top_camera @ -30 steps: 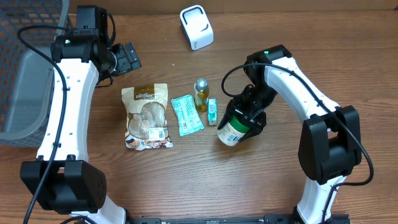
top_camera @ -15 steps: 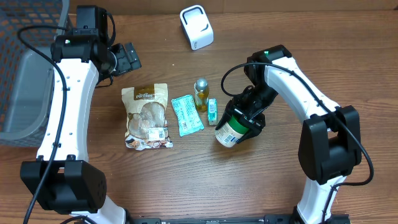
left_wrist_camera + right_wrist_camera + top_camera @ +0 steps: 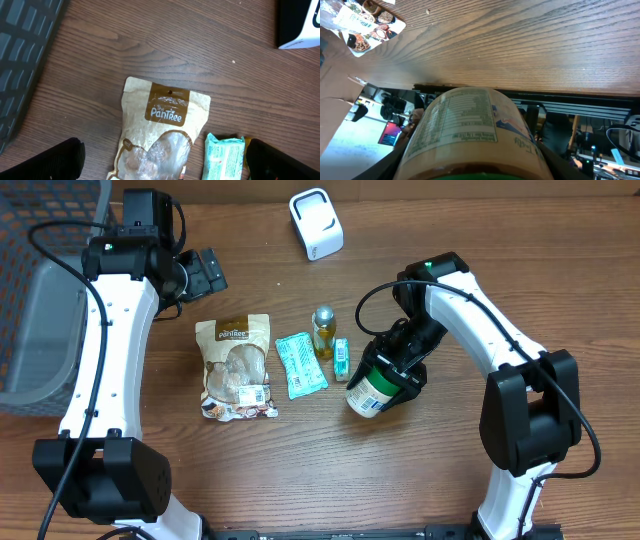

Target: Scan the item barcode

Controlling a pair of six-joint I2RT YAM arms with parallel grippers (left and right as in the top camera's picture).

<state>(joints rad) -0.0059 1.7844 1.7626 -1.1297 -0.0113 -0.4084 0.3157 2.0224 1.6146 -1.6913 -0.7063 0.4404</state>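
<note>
Right gripper (image 3: 400, 368) is clamped around a jar (image 3: 370, 392), which tilts low over the table just beside a small bottle (image 3: 323, 330). Left gripper (image 3: 205, 272) is spread wide and empty near the snack pouch (image 3: 238, 368). Scanner (image 3: 316, 223) sits well apart.

Risks:
- The round jar could twist in the grip.
- The jar could clip the bottle.
- The barcode could end up facing away from the scanner.

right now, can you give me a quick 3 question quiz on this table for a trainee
1. True or false: the left gripper is open and holds nothing.
2. The right gripper is clamped on: A the green-lidded jar, B a mug, C a spoon.
3. What lies between the PaniTree pouch and the small box?
Key: 1 true; 2 A; 3 the teal packet.
</note>
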